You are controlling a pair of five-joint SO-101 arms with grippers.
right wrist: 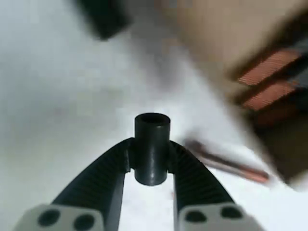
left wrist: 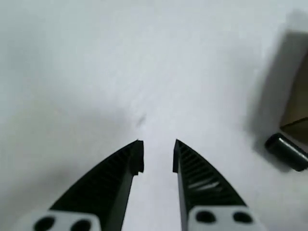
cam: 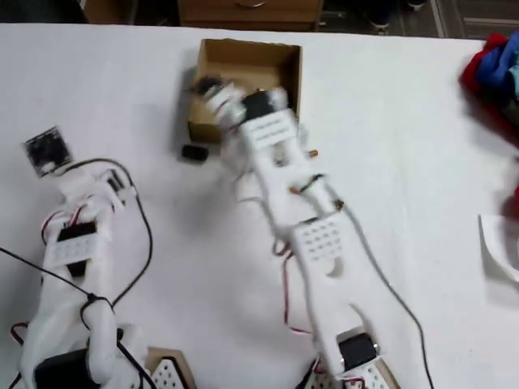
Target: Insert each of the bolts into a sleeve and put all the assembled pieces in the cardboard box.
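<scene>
Right wrist view gives us a short black sleeve (right wrist: 152, 142), hollow, smooth and matte, pinched by our right gripper (right wrist: 151, 159); our left gripper (left wrist: 158, 156) stands parted.

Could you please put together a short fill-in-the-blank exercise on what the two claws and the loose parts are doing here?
1. The right claw is shut on a ___ sleeve.
2. The left claw is ___ and empty.
3. The copper-coloured bolt lies on the table, ___ the cardboard box.

Missing words: black; open; outside.
</scene>
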